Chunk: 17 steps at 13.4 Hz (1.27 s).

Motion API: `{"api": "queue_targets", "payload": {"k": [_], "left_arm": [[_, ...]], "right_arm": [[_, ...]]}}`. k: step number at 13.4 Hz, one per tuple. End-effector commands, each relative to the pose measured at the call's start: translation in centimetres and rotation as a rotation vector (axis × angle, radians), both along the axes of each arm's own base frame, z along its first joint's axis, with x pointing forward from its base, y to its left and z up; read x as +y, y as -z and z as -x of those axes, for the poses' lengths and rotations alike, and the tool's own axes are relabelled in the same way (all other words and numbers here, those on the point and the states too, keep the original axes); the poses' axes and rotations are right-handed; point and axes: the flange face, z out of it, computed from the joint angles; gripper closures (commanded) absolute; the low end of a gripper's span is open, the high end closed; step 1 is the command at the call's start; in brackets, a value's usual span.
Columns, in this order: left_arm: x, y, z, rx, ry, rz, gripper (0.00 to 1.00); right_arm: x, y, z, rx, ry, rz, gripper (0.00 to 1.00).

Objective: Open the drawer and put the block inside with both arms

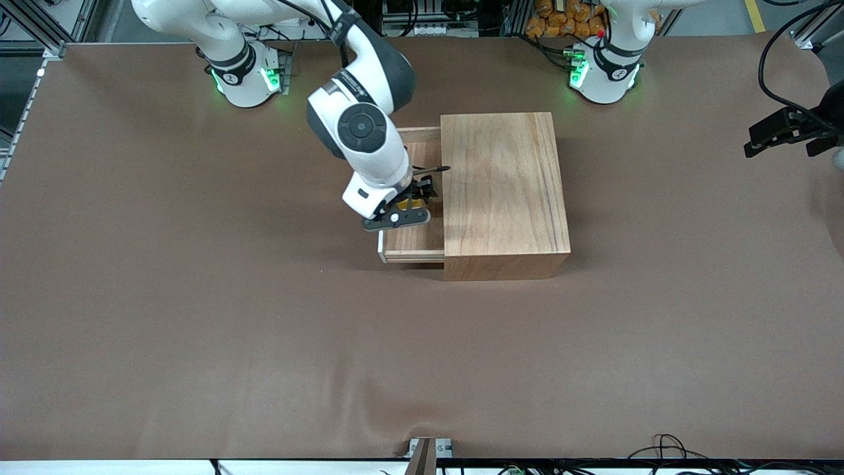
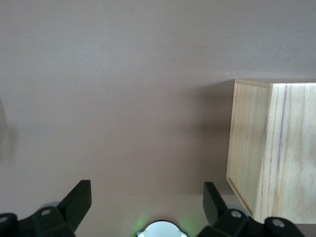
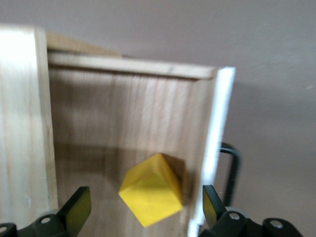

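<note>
The wooden box [image 1: 504, 191] stands mid-table, and its drawer [image 1: 414, 245] is pulled out toward the right arm's end. In the right wrist view the drawer [image 3: 123, 118] shows its white front panel [image 3: 219, 128] and black handle [image 3: 232, 165]. My right gripper [image 1: 410, 203] hangs open over the drawer tray. The yellow block [image 3: 152, 190] sits tilted inside the drawer between the open right gripper [image 3: 146, 200] fingers, touching neither; in the front view only a sliver of the block [image 1: 418, 205] shows. My left gripper [image 1: 788, 132] waits open over the table's left-arm end, away from the box [image 2: 269, 163].
The two green-lit arm bases [image 1: 245, 76] [image 1: 603, 72] stand along the table's edge farthest from the front camera. Black cables [image 1: 778, 72] hang by the left gripper. Brown tabletop [image 1: 264, 330] spreads all round the box.
</note>
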Motion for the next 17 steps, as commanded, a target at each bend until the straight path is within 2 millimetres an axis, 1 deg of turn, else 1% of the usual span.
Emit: {"api": "queue_targets", "payload": {"k": [1,2,3,4,5,8,10,11,13,14,16,17], "left_arm": [[0.2,-0.3,0.5,-0.012,0.017,0.015,0.00],[0.2,-0.3,0.5,-0.014,0.027,0.015,0.00],[0.2,-0.2,0.4,-0.012,0.042,0.017,0.00],[0.2,-0.2,0.3,-0.011,0.043,0.017,0.00],[0.2,-0.1,0.3,-0.011,0.045,0.020,0.00],[0.0,-0.1,0.3,-0.011,0.050,0.020,0.00],[-0.1,-0.1,0.3,-0.011,0.053,0.022,0.00],[-0.3,-0.1,0.3,-0.011,0.059,0.022,0.00],[-0.5,-0.2,0.3,-0.012,0.063,0.019,0.00],[-0.5,-0.2,0.3,-0.012,0.065,0.015,0.00],[-0.5,-0.1,0.3,-0.011,0.065,0.015,0.00],[-0.5,-0.2,0.3,-0.012,0.065,0.013,0.00]], "right_arm": [[-4.6,-5.2,-1.4,0.000,0.056,-0.012,0.00],[-5.8,-6.7,-1.7,-0.008,0.071,-0.017,0.00],[-7.3,-7.6,-1.9,-0.012,0.073,0.010,0.00],[-9.8,-8.4,-2.5,-0.019,0.071,0.071,0.00],[-11.7,-9.5,-2.9,-0.025,0.051,0.100,0.00],[-19.8,-12.8,-5.0,-0.029,0.008,0.091,0.00],[-24.6,-14.3,-5.7,-0.019,-0.010,0.085,0.00],[-27.5,-15.1,-6.0,-0.007,-0.003,0.084,0.00],[-33.8,-17.0,-5.9,0.009,0.024,0.072,0.00],[-36.9,-18.2,-5.6,0.018,0.024,0.060,0.00],[-41.0,-20.3,-4.6,0.017,0.039,0.051,0.00],[-42.3,-21.4,-4.0,0.007,0.061,0.051,0.00]]}}
